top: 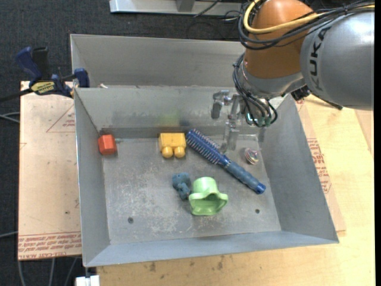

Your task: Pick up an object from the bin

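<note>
Nothing has left the bin yet, so the whole pick is still ahead of you: every item lies on the floor and none is in the claw. Starting at the lower centre of the frame, the green cup sits tilted on its side, with a small blue lump touching it on its upper left. Above and to the right, the blue brush runs diagonally, bristle head toward the upper left and handle toward the lower right. A small round disc lies just beside the handle on the right. Further up, the yellow block sits close to the bristle head, and the red cube stands well apart at the left, against the wall. The claw hangs at the upper right of centre, low over the middle of the brush and near the disc; you cannot tell whether it is spread or pressed together, nor whether it touches the brush. The brush looks the likeliest target, judging by position alone. Watch the disc and the right wall, which crowd that side, and the yellow block near the bristles.
</note>
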Controlling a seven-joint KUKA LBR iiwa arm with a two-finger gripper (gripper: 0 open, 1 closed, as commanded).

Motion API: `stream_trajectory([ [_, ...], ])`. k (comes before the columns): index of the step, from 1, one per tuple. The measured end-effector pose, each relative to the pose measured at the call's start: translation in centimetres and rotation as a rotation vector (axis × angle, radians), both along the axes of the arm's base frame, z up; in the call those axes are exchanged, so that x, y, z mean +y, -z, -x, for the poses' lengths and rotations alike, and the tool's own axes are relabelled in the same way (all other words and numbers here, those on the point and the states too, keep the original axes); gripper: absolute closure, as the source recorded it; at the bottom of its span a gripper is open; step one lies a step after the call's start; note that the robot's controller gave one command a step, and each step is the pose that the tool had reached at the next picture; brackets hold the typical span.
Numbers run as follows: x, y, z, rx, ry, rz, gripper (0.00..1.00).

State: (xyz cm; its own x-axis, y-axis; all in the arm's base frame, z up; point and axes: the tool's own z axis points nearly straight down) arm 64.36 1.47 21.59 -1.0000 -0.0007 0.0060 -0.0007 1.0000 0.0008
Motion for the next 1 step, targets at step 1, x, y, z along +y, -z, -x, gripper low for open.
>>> stream_trajectory([
  [1,-1.5,14.86,1.47,-0.003,0.18,0.0,0.0],
])
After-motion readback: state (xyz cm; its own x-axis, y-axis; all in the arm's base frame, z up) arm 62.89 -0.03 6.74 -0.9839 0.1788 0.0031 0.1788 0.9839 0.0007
